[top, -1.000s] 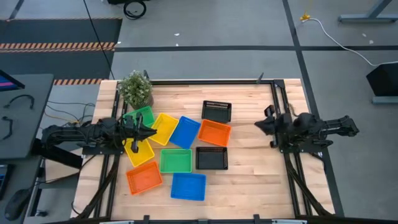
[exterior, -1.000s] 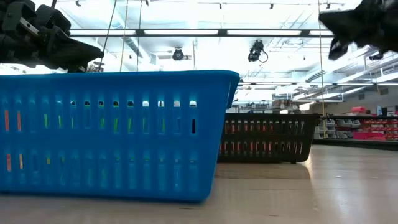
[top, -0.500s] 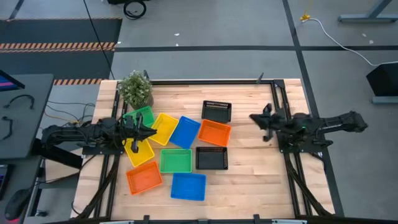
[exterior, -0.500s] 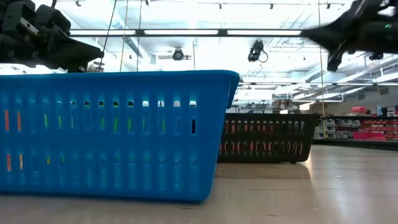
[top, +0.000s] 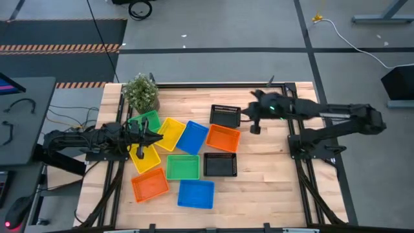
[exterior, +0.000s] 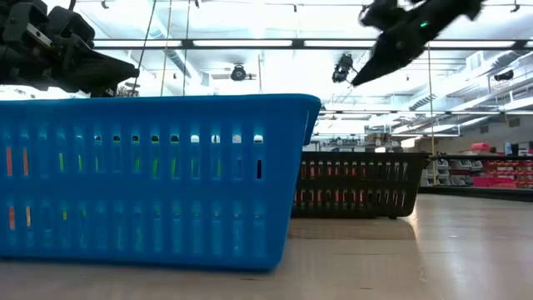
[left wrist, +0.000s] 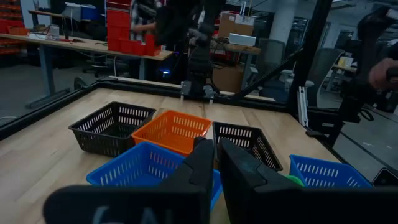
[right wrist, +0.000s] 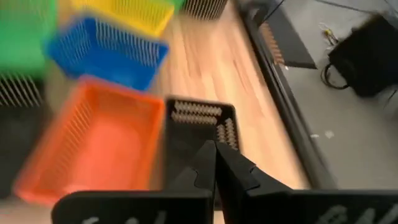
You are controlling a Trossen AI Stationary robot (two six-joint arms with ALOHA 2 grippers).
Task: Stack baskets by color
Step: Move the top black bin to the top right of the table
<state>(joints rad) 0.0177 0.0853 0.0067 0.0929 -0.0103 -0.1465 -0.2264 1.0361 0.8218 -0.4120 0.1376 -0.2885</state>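
Observation:
Ten baskets lie flat on the wooden table (top: 265,188), two of each colour. At the far side is a black basket (top: 225,116), with an orange one (top: 223,138) and a blue one (top: 193,137) beside it. My right gripper (top: 253,127) hangs shut in the air, just right of the far black basket (right wrist: 196,134), and slants down at it. My left gripper (top: 158,137) is level and shut above the yellow baskets (top: 171,133) at the table's left, holding nothing.
A potted plant (top: 141,92) stands at the far left corner. A second black basket (top: 220,164), a green (top: 183,167), an orange (top: 149,184) and a blue basket (top: 196,193) lie nearer the front. Bare wood shows right of the baskets. A black frame rail (top: 288,97) edges the table.
My right gripper has swung from the table's right side toward the left and far edge. It has sunk and tipped from about level to slanting down over the far black basket. The baskets have kept their places.

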